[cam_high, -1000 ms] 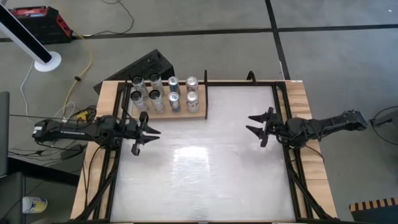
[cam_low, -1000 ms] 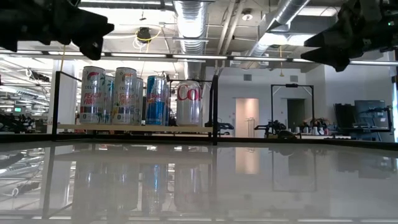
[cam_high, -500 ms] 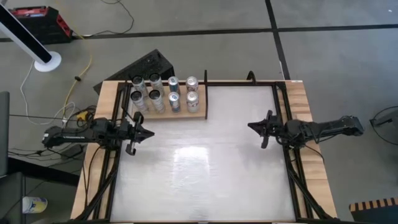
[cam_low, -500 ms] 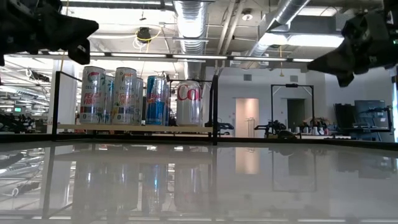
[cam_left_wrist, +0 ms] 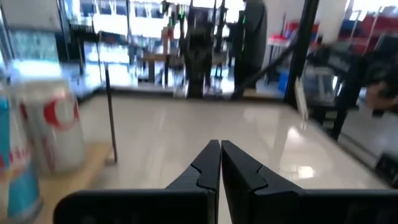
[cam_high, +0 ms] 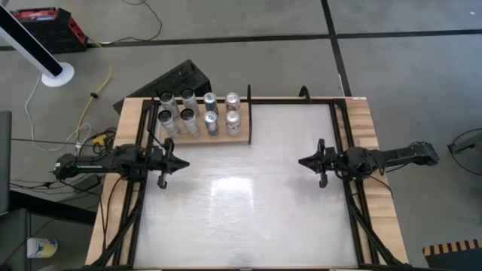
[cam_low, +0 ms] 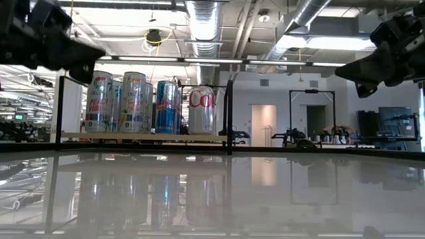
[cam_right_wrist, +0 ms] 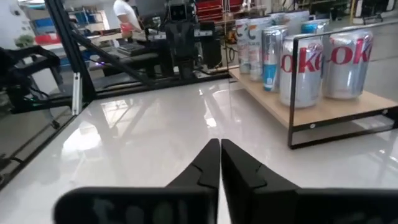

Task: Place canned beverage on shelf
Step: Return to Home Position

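Several canned beverages (cam_high: 197, 113) stand upright in two rows on the wood-grain shelf (cam_high: 242, 136) at the table's far left; the low view shows the cans (cam_low: 149, 103) side by side. My left gripper (cam_high: 181, 162) hovers shut at the table's left side, near the shelf's near edge, holding nothing. My right gripper (cam_high: 303, 161) hovers shut at the right side, also with nothing in it. The left wrist view shows my left gripper (cam_left_wrist: 220, 152) with its fingertips together, and the right wrist view shows my right gripper (cam_right_wrist: 220, 151) likewise.
Black metal rails (cam_high: 348, 128) run along the table's left and right edges. The glossy white tabletop (cam_high: 248, 203) stretches between the two arms. A person (cam_right_wrist: 129, 15) shows in the room beyond the table.
Both grippers have shut, on nothing. My left gripper has drawn back a little toward the table's left edge. My right gripper has stayed near the right side.
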Robot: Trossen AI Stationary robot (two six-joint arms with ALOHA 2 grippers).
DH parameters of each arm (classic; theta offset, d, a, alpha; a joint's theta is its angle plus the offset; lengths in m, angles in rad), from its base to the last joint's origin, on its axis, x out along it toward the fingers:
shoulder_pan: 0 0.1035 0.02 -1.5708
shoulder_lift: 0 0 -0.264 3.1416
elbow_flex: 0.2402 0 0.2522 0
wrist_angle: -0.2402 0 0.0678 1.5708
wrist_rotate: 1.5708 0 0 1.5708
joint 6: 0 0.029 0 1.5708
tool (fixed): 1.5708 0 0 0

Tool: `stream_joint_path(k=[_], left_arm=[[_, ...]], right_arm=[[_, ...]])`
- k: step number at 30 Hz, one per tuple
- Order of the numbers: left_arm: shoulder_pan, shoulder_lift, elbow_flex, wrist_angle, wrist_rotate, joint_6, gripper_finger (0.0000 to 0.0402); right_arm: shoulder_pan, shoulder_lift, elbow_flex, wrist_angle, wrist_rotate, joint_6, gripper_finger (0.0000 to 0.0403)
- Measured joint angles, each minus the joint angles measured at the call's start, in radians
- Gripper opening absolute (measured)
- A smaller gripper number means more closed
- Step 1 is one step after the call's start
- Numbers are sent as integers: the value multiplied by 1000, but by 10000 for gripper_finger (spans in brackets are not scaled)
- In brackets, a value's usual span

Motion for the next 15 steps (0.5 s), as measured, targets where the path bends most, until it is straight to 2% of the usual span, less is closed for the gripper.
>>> stream_joint_path(k=[4,8,15], left_arm=[[0,1,0,-98,-14,-7,0],[0,6,-1,-90,-30,-24,0],[0,6,-2,-94,-44,84,0]], right_arm=[[-1,18,0,0,7,-18,60],[-12,32,0,0,12,-21,64],[-16,33,-1,-2,14,-21,66]])
